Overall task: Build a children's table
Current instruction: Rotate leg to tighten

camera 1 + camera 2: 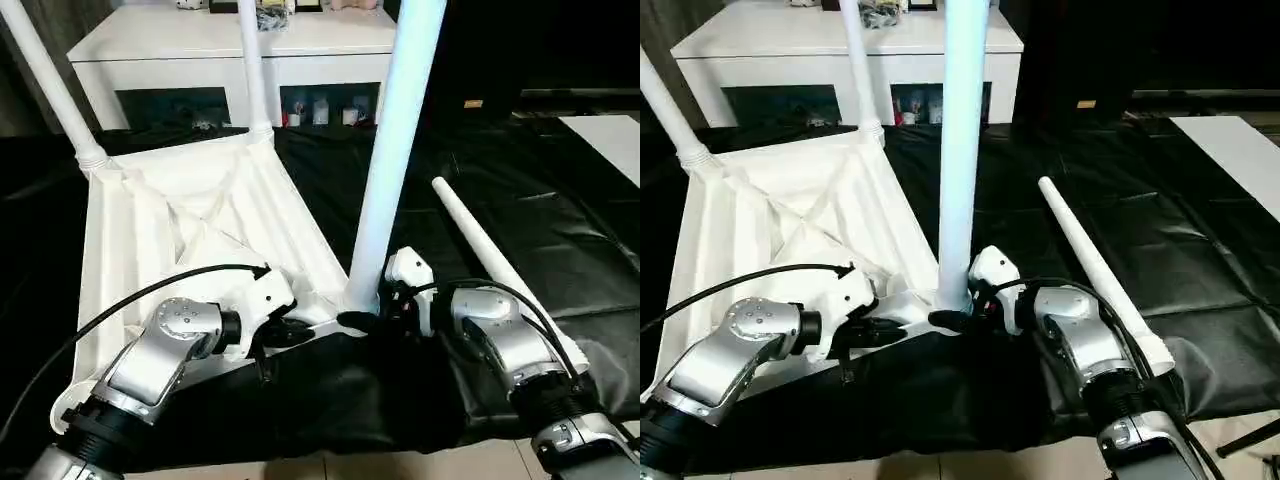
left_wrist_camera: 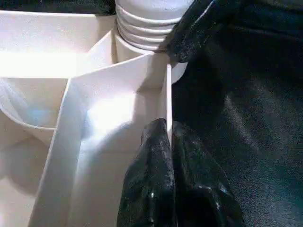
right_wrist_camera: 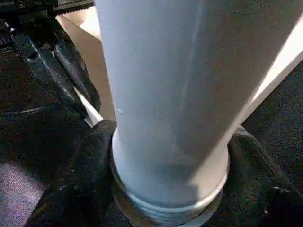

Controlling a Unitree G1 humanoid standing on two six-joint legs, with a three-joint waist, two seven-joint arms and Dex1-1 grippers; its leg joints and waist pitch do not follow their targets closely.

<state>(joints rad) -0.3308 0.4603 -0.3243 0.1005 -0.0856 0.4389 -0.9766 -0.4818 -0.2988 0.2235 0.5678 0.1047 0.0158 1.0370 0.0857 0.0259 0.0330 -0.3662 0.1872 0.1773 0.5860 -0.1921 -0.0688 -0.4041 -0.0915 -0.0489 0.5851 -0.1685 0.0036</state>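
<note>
Three legs stand in the tabletop [image 1: 150,230]; keep your left gripper [image 2: 168,142] pinched shut on its rim, while your right gripper [image 3: 170,189], fingers spread around the nearest leg [image 1: 395,150] at its base, twists it home.

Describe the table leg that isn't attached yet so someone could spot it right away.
Start at the upside-down white tabletop on the black sheet. Beside it, by the robot's right arm, the loose leg lies flat on the sheet. The other three legs stand upright in corner sockets.

Looks like someone's living room: a low white cabinet with glass doors [image 1: 230,60], little mugs behind them, and black plastic sheeting [image 1: 500,200] over a work table.
</note>
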